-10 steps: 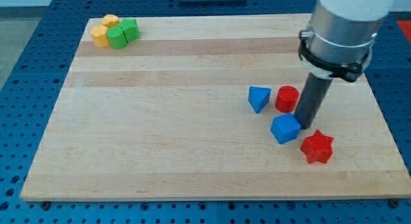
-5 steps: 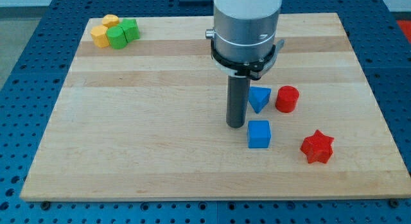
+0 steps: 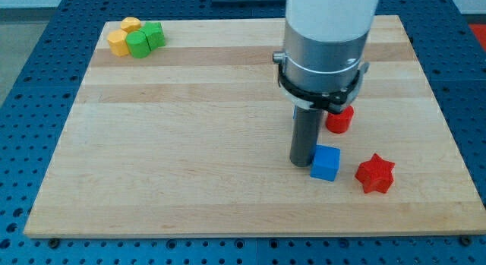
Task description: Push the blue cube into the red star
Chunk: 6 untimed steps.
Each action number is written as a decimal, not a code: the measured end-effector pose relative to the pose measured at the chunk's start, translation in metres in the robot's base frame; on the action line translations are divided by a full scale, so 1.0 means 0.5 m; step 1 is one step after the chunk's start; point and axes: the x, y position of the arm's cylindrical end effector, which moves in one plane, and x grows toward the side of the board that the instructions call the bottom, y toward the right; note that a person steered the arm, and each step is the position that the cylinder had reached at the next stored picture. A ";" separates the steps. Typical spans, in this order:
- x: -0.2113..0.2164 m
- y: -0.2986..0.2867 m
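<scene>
Your rod has no fingers to open or close; my tip point(image 3: 303, 162) touches the blue cube point(image 3: 326, 163) on its left. The red star point(image 3: 375, 174) sits just right of it. Off-centre contact could spin the cube past the star.

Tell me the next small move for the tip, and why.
Probably keep sliding my tip toward the view's right. It sits against the left side of the blue cube, and the red star lies just right of the cube, slightly lower, with a small gap between them, so a short rightward push should close it.
</scene>
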 end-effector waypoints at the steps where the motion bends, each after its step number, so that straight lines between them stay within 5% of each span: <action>1: 0.000 0.030; 6: 0.027 0.112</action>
